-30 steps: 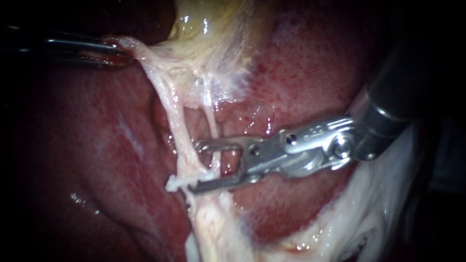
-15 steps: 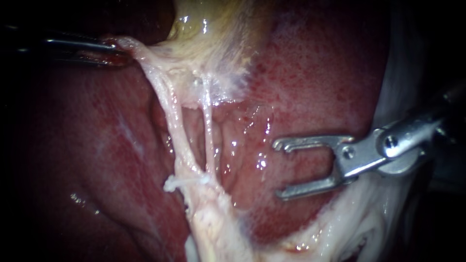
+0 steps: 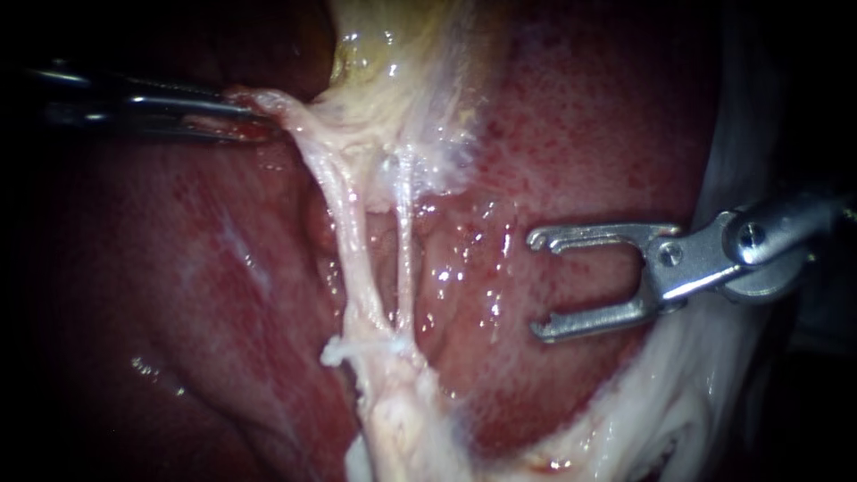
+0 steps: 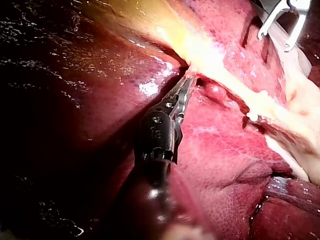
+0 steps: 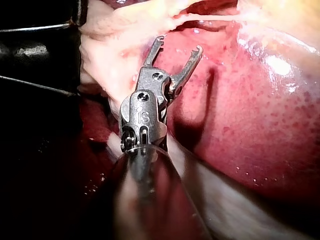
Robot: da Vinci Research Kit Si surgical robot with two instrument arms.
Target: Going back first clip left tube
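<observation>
Endoscope view: the left tube, the thicker of two pale strands, runs from the gallbladder down across the liver, with the thinner right tube just beside it. A small white piece crosses the foot of both strands; whether it is a clip cannot be told. The hand of the left instrument is closed on pale tissue at the upper end of the left tube. The hand of the right instrument stands wide open and empty over the liver, its two jaws clear of both tubes. Left wrist view: left instrument tip buried in the pale fold. Right wrist view: right instrument jaws parted above the liver.
</observation>
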